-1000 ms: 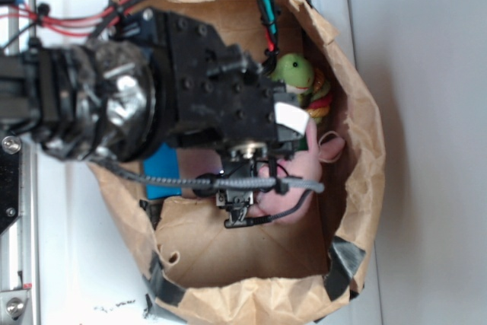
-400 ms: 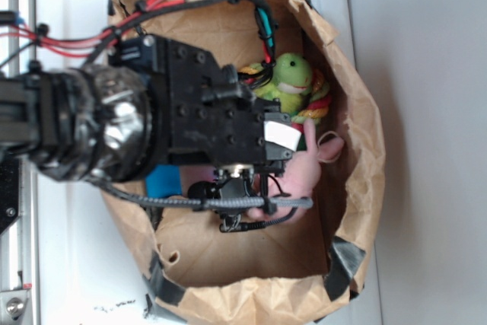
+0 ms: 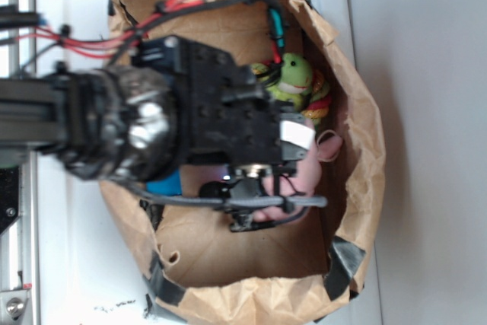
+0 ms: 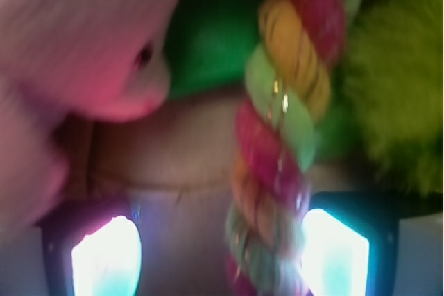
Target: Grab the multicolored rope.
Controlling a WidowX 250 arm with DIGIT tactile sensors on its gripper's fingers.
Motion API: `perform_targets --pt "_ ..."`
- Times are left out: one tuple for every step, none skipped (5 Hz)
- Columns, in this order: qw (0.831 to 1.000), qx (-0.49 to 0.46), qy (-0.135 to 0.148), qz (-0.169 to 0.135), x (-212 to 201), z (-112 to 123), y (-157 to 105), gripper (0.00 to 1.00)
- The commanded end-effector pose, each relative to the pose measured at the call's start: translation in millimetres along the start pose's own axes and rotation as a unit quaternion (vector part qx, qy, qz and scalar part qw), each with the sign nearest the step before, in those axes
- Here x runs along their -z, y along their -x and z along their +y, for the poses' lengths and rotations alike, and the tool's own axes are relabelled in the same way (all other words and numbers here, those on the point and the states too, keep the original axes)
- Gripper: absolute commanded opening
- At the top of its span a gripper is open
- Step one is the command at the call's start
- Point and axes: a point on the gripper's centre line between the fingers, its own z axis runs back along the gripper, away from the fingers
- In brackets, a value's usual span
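Closest to the wrist camera, the two fingertips of the gripper (image 4: 220, 244) glow pale at the bottom of the frame, one (image 4: 105, 254) at the left and one (image 4: 334, 253) at the right, standing well apart. The rope (image 4: 281, 129) runs down between them, closer to the right fingertip, and it is blurred where it reaches the bottom edge, so whether it touches that finger cannot be told. Its red, yellow and light green strands twist up toward the top of the frame. Left of the rope there is an open stretch of brown paper floor between the fingers.

Farther in, the pink bunny (image 4: 76, 46) fills the upper left, bulging over the left fingertip. The green plush toy (image 4: 399, 95) crowds the right side just beside the rope, and more green sits behind, between bunny and rope.

From the outside view, the black arm (image 3: 205, 123) covers most of the opening of the paper bag (image 3: 358, 150), which rests on the white desk (image 3: 68, 264). The gripper itself is hidden under the arm there. The green toy (image 3: 293, 78) shows past the arm near the bag's far wall, with a bit of the rope (image 3: 321, 103) curling right beside it against that wall, and the bunny (image 3: 316, 161) just below. The bag's crumpled walls close in on three sides of the toys; the bare floor of the bag lies in the lower part.
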Motion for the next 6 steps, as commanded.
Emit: perform_targets --pt "1.000 -0.010 0.005 -0.014 -13.7 4.0 -16.8 1.00" --pt "1.000 -0.015 -0.001 -0.016 -10.4 6.6 -19.7 1.00" --pt "1.000 -0.020 0.000 -0.019 -9.2 7.0 -20.8 0.00" --pt "1.000 -0.019 0.004 -0.019 -11.3 6.5 -18.4 0.00" --pt "1.000 -0.018 0.002 -0.022 -11.7 7.4 -16.4 0.00" --pt "1.000 -0.019 0.004 -0.022 -13.1 8.1 -16.8 0.00"
